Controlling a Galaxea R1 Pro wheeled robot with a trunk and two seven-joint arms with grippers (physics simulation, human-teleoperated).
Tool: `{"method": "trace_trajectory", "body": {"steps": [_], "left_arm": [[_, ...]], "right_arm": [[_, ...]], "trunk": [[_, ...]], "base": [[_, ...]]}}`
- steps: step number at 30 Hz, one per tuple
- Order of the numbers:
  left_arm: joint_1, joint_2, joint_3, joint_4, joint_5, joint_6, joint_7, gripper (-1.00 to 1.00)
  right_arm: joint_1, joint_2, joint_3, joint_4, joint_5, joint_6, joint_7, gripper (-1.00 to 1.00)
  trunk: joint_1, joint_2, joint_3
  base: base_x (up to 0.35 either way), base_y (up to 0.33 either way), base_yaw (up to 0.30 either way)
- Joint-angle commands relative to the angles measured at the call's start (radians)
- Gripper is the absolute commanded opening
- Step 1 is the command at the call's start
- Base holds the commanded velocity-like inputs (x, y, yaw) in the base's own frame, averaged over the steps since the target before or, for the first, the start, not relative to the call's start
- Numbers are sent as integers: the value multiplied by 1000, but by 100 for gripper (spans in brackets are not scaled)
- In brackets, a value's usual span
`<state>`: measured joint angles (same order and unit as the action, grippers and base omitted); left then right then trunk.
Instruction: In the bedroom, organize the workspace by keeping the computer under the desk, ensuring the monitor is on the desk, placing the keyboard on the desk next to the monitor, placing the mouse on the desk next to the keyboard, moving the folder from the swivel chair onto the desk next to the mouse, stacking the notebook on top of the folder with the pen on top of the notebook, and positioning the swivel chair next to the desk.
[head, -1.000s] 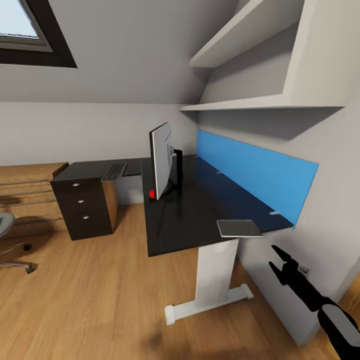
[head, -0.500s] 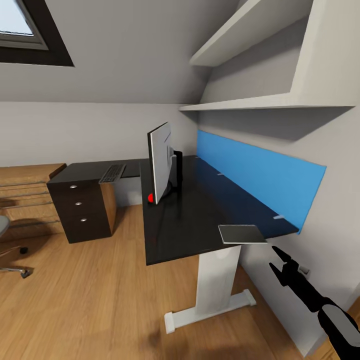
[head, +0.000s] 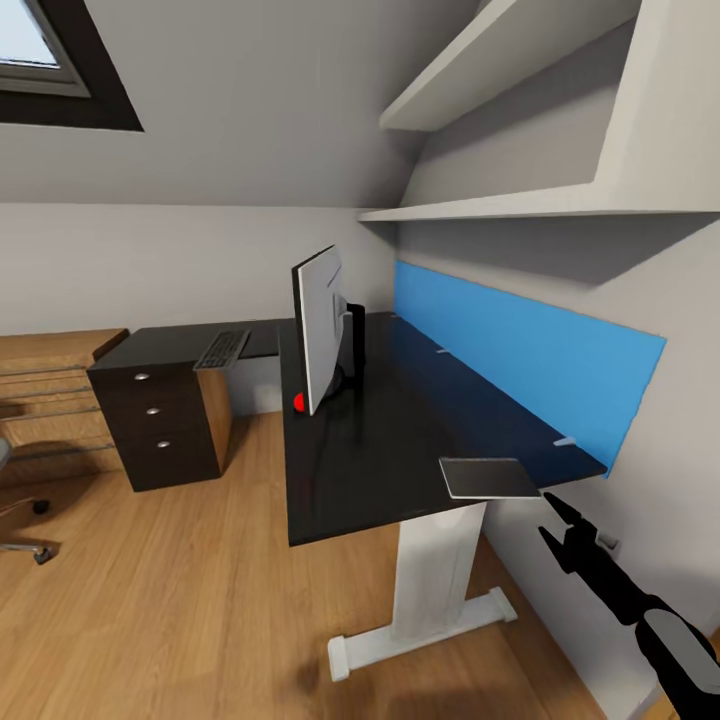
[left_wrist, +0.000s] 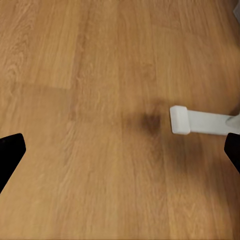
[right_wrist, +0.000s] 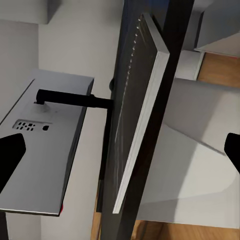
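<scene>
1. Two white wall shelves are mounted one above the other on the grey wall.
2. A low light-wood cabinet stands against the far wall, at floor level.
3. A dark-framed skylight is set in the sloped ceiling.
4. The floor is light wood planking carrying a small dark shadow patch.

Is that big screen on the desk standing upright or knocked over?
Upright: the monitor stands on its black stand on the desk, seen edge-on.

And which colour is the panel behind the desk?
Bright blue panel, best in the head view.
</scene>
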<state>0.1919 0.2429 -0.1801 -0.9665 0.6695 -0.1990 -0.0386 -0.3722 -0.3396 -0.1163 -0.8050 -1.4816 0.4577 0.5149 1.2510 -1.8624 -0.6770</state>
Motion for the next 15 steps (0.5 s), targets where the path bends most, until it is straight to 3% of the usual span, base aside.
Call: {"method": "trace_trajectory", "body": {"steps": [1,11,15], "left_arm": [[0,1,-3,0,11,-4,-3,100],[0,1,-2,0,12,-4,-3,100],[0,1,-1,0,12,-6,-3,100]], "right_arm": [[-1,0,-2,1,-8,9,-2,100],[-1,1,-1,1,-8,4,-34,100],[-1,1,0,1,-8,4,-37,100]], "trunk": [[0,0,-1],[0,0,-1],[0,0,-1]], "base": [[48,0,0],[9,0,0],[185,0,0]]}}
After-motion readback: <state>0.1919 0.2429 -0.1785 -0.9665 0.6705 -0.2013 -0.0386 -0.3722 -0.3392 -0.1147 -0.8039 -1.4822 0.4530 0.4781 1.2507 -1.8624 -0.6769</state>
